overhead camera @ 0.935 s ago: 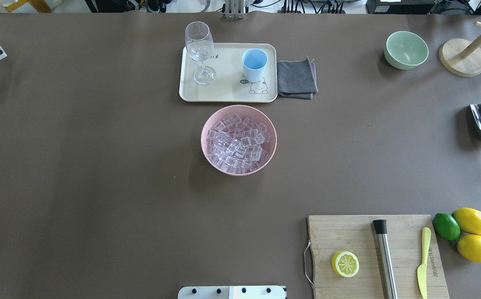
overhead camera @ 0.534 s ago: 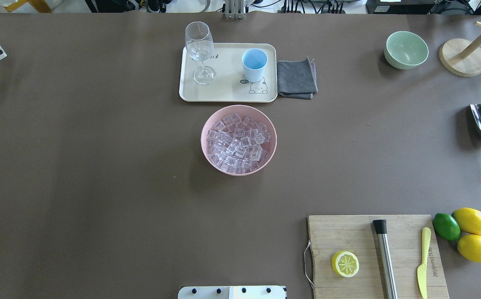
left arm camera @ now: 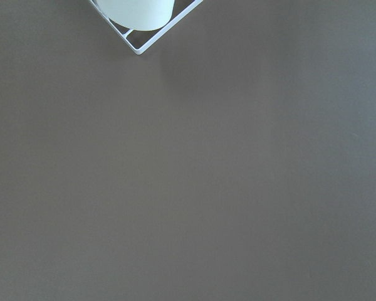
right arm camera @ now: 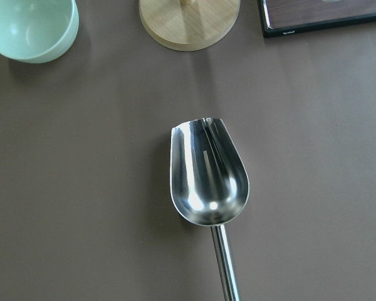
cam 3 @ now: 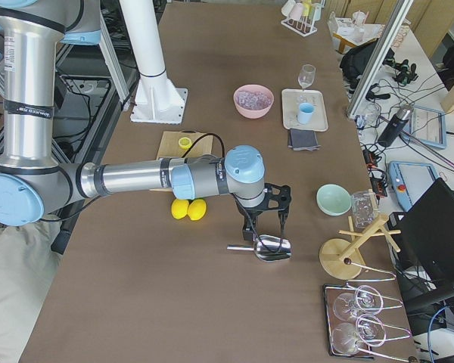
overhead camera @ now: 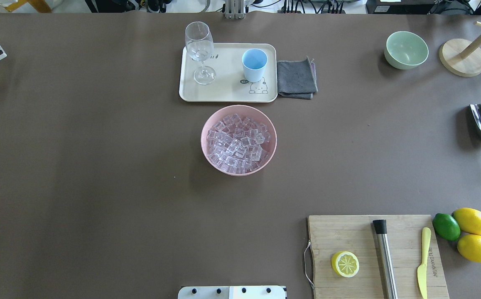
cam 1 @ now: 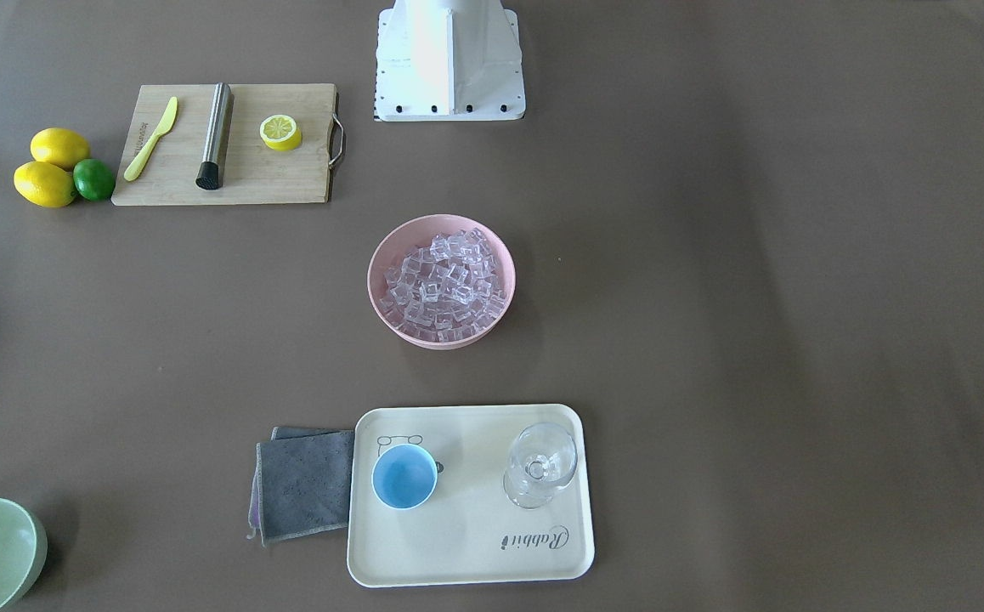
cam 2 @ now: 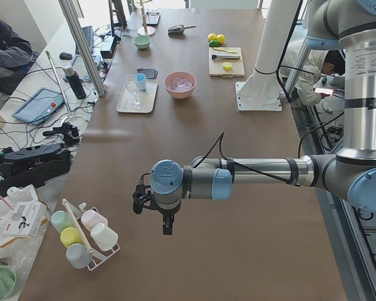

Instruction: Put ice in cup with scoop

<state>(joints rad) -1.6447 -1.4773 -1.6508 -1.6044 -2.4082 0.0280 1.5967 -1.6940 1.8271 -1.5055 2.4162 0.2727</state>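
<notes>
scoop (right arm camera: 208, 179) shiny steel, trough up; left gripper (cam 2: 167, 226), right gripper (cam 3: 265, 231): cannot tell how wide.

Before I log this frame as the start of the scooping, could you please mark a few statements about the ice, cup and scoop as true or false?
1. The scoop lies empty on the table. True.
2. The ice is heaped in the pink bowl. True.
3. The cup stands on the bare table. False: it stands on the cream tray, beside the stemmed glass.
4. The cup already holds ice. False: it is empty.
</notes>
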